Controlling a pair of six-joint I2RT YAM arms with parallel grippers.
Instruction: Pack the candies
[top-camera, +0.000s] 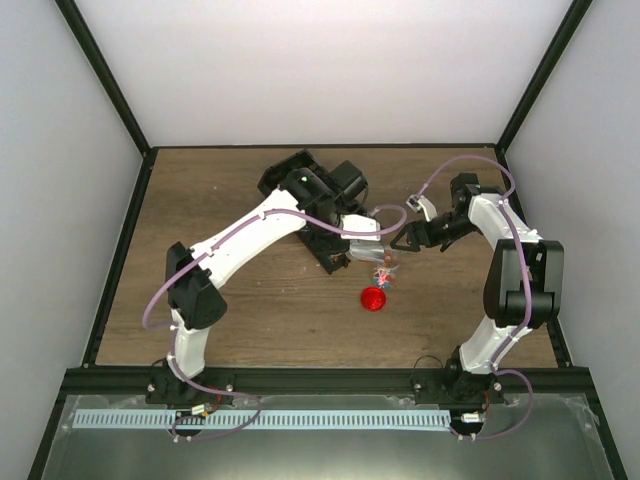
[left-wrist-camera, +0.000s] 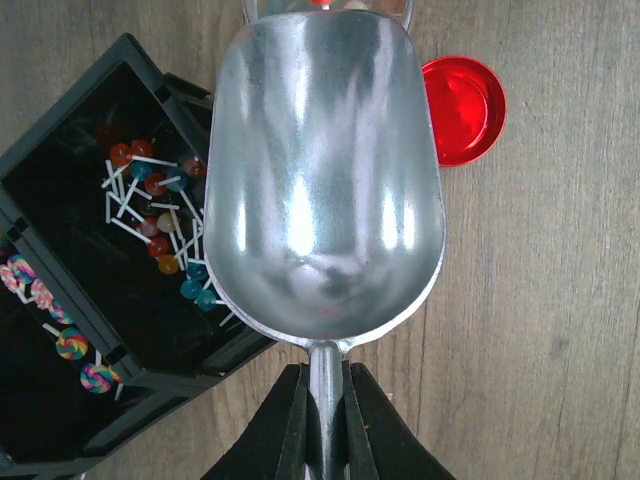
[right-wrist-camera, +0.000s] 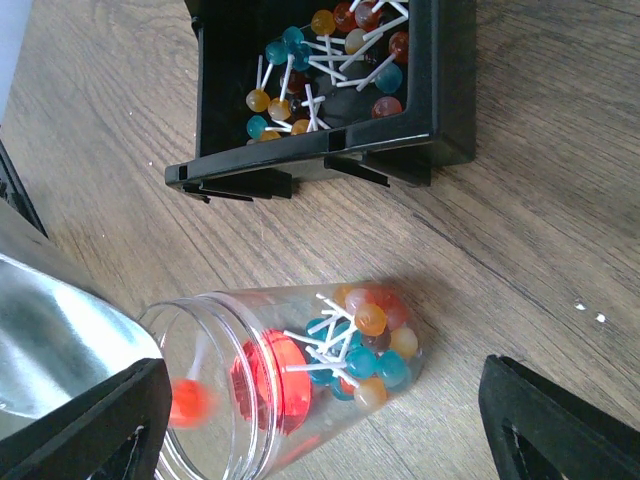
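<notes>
Worktop (top-camera: 250, 320): wood-grain, both arms working mid-surface.

Left arm (top-camera: 240, 240) is reaching in over the black bin (right-wrist-camera: 450, 90). Left jaws are clamping the thin handle of the metal scoop (left-wrist-camera: 325, 180). The scoop's lip is sitting at the jar mouth, and the bowl is showing bare metal in the left wrist view.

Right jaws are standing wide apart either side of the clear jar (right-wrist-camera: 215, 305), gripping nothing; the right finger is clear of the glass.

The jar is standing upright with its mouth under the scoop. The red lid (left-wrist-camera: 462, 110) is lying off, just beside it.

Candies (right-wrist-camera: 365, 345), small round sweets on white sticks, are piling at the jar's bottom. One red blur (right-wrist-camera: 190, 400) is dropping through the mouth. Many more are lying in the bin (left-wrist-camera: 150, 200).

Step, as I judge it: the end of a pour from scoop to jar. The next move is probably calling for swinging the scoop back to the bin and digging under the sticks without knocking the unheld jar.
</notes>
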